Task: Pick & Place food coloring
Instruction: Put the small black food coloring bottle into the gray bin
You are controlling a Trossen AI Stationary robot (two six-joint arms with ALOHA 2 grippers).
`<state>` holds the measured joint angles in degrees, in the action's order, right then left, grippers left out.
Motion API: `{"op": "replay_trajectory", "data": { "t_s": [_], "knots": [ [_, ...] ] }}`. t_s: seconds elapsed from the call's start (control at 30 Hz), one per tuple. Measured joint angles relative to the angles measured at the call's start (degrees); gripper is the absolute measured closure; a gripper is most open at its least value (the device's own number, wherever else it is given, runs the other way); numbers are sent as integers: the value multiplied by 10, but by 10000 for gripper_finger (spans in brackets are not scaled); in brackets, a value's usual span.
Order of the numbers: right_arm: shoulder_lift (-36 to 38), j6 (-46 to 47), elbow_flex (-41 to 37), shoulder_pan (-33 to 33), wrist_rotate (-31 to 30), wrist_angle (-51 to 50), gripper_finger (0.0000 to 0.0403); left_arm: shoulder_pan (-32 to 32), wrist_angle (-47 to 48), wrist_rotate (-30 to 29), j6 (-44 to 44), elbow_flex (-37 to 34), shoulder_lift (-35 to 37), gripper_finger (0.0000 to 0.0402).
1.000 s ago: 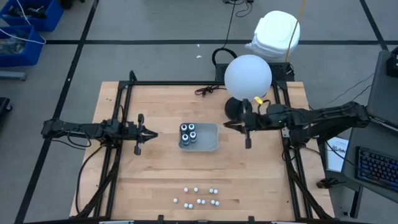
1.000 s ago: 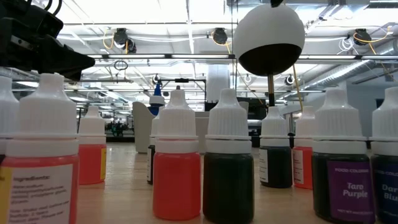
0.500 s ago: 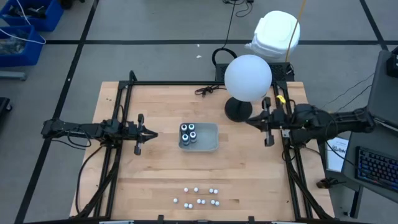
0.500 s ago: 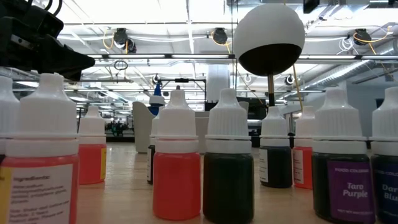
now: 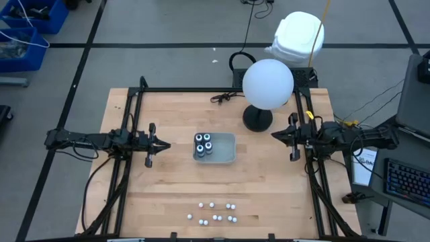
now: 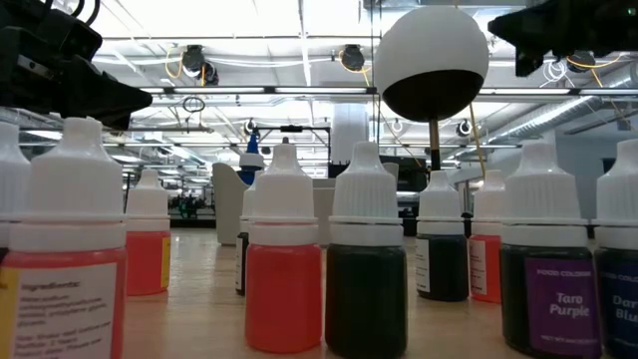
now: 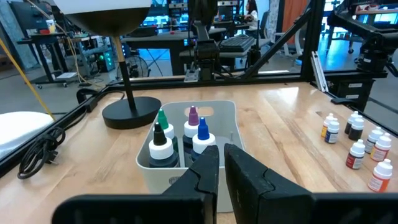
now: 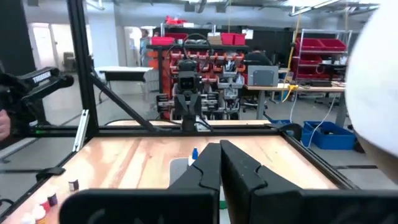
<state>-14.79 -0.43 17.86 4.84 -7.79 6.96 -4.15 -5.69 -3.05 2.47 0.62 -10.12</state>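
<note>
I read the left gripper [image 5: 165, 144] as nearly pressed together, empty, just beside the tray [image 5: 226, 158] holding four bottles [image 5: 203, 143]. The loose dropper bottles [image 5: 215, 212] stand upright near the table's front edge, probably slightly nearer the left arm. The right gripper [image 5: 275, 135], fingers together, sits farther off by the lamp [image 5: 267, 84].

Dropper bottles up close on the tabletop [image 6: 209, 289]

White-capped bottles [image 6: 283, 249] stand in a row, red, dark green and purple; a round lamp [image 6: 432, 62] rises behind, dark arm parts at both upper corners.
</note>
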Motion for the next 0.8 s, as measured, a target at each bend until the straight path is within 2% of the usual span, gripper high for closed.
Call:
{"op": "replay_trajectory", "data": {
  "t_s": [0.33, 0.67, 0.8],
  "knots": [
    [70, -1, -98, 0, 3, 53, 403, 0, 1, 0, 1, 0, 0, 366],
    [99, -2, -142, 0, 3, 58, 403, 0, 5, 0, 2, 0, 0, 366],
    [101, -1, -160, 0, 2, 90, 403, 0, 6, 0, 1, 0, 0, 366]
  ]
}}
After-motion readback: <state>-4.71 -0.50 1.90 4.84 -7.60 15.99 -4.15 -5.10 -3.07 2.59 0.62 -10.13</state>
